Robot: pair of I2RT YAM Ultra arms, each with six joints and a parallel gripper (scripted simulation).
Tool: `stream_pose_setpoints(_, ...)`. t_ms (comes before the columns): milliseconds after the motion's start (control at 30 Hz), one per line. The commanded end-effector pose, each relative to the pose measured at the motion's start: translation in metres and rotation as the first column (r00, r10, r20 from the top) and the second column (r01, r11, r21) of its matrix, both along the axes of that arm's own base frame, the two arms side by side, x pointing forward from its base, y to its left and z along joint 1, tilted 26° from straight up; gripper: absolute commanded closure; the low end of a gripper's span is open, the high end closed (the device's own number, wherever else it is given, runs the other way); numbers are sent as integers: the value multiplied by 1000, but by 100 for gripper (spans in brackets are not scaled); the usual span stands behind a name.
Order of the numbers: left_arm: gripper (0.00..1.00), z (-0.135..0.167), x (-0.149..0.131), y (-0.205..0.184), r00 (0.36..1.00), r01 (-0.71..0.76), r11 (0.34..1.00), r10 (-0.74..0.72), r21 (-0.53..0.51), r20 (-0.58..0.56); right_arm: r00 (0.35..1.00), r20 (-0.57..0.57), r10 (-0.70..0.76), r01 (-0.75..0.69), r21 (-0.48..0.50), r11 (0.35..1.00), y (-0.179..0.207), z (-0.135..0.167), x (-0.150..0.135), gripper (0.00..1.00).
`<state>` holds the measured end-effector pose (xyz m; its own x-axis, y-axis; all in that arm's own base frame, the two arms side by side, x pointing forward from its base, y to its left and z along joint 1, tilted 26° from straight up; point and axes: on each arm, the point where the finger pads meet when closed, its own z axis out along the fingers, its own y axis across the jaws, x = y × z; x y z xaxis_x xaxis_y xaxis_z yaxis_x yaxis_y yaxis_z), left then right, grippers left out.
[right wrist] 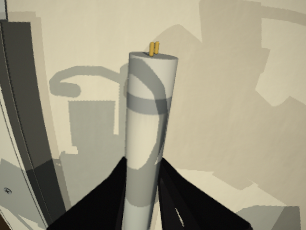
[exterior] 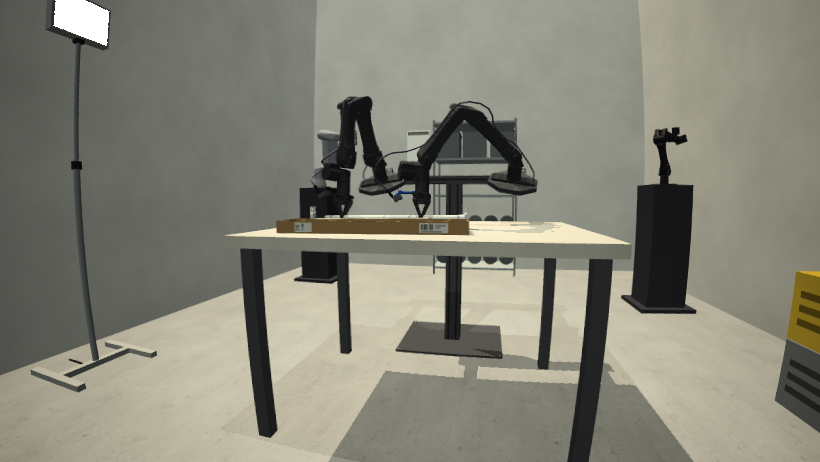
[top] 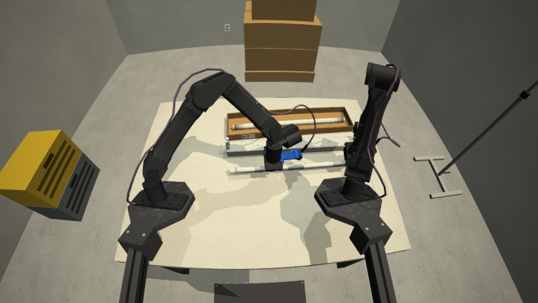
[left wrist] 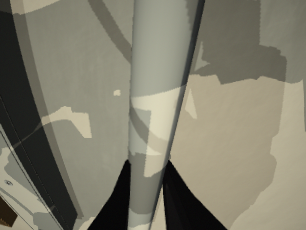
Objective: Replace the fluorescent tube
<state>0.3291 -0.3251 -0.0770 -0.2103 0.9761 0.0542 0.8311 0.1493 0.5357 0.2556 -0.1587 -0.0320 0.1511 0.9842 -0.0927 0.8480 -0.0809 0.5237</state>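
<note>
The old fluorescent tube lies lengthwise in the open carton. The carton looks flat on the bench. The light fixture lies in front of it; no tube shows in its visible part. The LED tube runs along the fixture's near side, pale face up; its height over the bench is unclear. My left gripper is shut on it near mid-length. My right gripper is shut on it near its pinned right end.
One lampholder stands at the fixture's left end; the right end is mostly hidden by my right arm. The bench extends in front of the tube. A light stand and a yellow crate stand off the bench.
</note>
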Motion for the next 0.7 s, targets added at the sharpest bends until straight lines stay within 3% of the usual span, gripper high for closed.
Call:
stream_pose_setpoints(0, 89, 11, -3, -18, 999, 42, 999, -41, -31, 35, 1000, 21, -12, 12, 1, 1000, -2, -2, 0, 89)
stream_pose_setpoints(100, 89, -9, -6, -8, 998, 42, 999, -43, 10, 45, 998, 65, 7, -6, -19, 1000, -4, -1, 5, 89)
stream_pose_setpoints(267, 89, 1, -1, -14, 995, 45, 999, -44, -8, 88, 996, 95, 7, -4, -23, 1000, -4, -4, 6, 89)
stream_pose_setpoints(500, 89, -11, -2, -9, 992, 47, 999, -49, 17, 117, 990, 140, 11, -6, -33, 999, -6, -6, 8, 89)
stream_pose_setpoints(600, 89, -4, -2, -12, 993, 50, 999, -50, 2, 108, 994, 108, 0, 1, -10, 1000, -2, -12, 2, 89)
stream_pose_setpoints(667, 89, -18, -4, -4, 991, 49, 998, -53, 35, 124, 987, 157, 18, -12, -41, 999, -6, -7, 9, 89)
